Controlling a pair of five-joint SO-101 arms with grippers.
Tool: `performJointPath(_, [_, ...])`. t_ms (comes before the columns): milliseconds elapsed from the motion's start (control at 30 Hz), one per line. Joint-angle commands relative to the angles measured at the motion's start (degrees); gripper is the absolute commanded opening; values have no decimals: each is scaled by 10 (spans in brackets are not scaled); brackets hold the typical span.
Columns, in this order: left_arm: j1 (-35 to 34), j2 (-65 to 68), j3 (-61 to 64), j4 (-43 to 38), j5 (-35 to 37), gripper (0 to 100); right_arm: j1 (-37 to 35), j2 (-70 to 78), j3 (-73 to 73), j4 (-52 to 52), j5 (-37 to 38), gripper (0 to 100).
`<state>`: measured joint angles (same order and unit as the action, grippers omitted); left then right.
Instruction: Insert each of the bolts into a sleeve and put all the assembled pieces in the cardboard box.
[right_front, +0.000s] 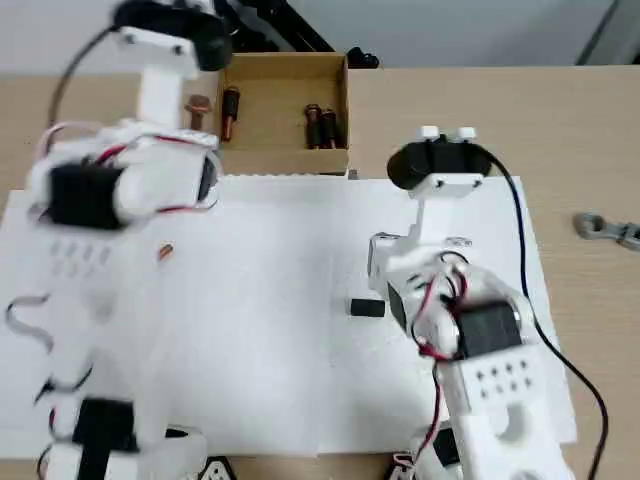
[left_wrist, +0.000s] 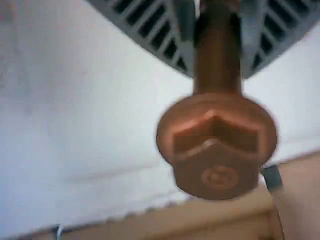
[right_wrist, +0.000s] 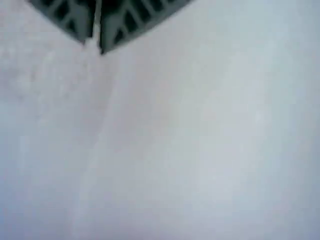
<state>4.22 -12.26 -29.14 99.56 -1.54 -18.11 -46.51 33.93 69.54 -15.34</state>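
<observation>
High view: white sheet (right_front: 260, 330) on tan table (right_front: 560, 130); left gripper (left_wrist: 217, 30) clamps a bolt (left_wrist: 216, 145), right gripper (right_wrist: 97, 42) pinched together.

No text, number or sign could be read. The copper-coloured hexagonal flange bolt (left_wrist: 216, 145) carried a small raised round mark on the face of its head, but it was too blurred to make out.
</observation>
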Motion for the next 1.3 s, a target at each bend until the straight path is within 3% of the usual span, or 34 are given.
performJointPath(0, [-7, -100, -11, 8, -3, 6, 6, 67, -85, 44, -6, 2])
performJointPath(300, [-7, -280, 90, 8, -3, 6, 8, 308, -348, 230, -4, 3])
performJointPath(433, [-7, -328, 152, -1, -3, 6, 15, 393, -399, 258, 9, 3])
performJointPath(867, [-8, -403, 225, -9, -5, 6, 88, 413, -393, 262, 422, 4])
performJointPath(1100, [-8, -403, 225, -8, -4, 6, 22, 408, -299, 262, 462, 3])
performJointPath(1267, [-8, -403, 225, -6, -5, 6, 18, 408, -246, 262, 607, 3])
